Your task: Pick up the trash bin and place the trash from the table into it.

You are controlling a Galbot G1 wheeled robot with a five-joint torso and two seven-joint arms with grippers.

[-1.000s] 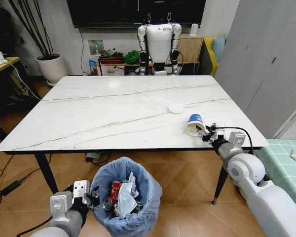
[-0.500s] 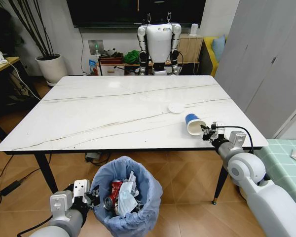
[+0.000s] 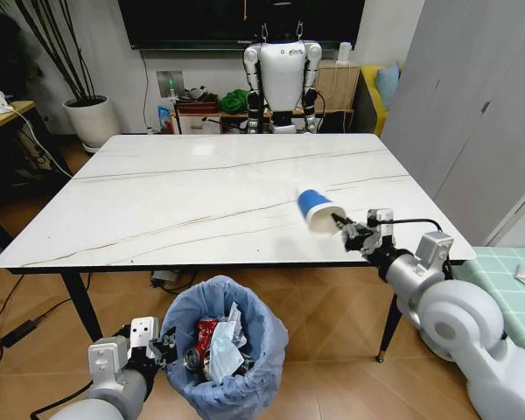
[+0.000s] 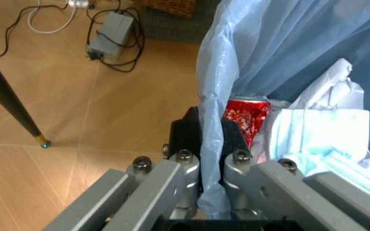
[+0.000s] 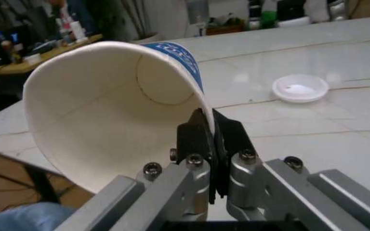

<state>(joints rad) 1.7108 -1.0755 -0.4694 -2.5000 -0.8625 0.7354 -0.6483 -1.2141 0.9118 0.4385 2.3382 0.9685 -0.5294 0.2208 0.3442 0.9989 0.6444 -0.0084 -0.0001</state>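
The bin (image 3: 226,350) hangs below the near edge of the table (image 3: 157,201), its blue liner pinched tight in my left gripper (image 3: 162,344), jaws closed on the rim. Inside I see a red can (image 4: 244,115) and white tissues (image 4: 326,130), so I judge most of the litter is already in. My right gripper (image 3: 348,232) is clamped on the wall of the cup (image 3: 317,210), held tilted above the table, clear of the top. The white lid (image 5: 300,88) lies on the marble, untouched. Left to do: cup into the bin, then the lid.
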